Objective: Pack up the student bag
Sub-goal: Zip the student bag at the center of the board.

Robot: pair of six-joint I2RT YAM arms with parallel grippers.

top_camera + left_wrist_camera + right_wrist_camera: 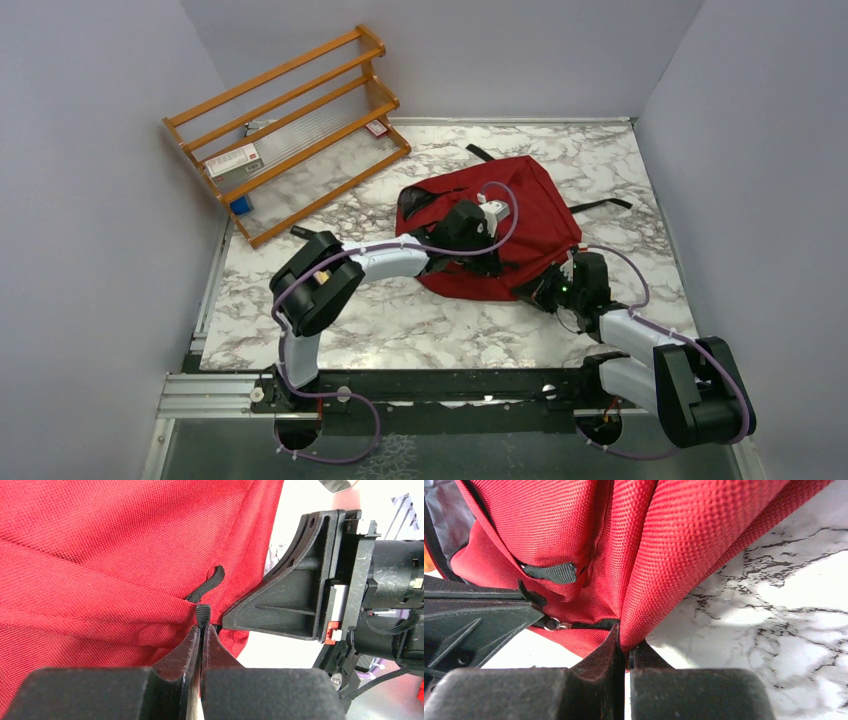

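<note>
Noted left gripper (pixel 201 631) clamped on black pull tab (pixel 203 614) of student bag (pixel 530 215); right gripper (pixel 625 646) pinched shut on its red fabric.

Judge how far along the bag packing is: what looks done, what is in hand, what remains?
Done: nothing shows as packed in the dark red fabric backpack. In hand: the left gripper is shut on a black ribbed tab, the right gripper on a fold of its red fabric. Left: the loading itself; a white red-labelled item sits on the orange wooden rack.
</note>
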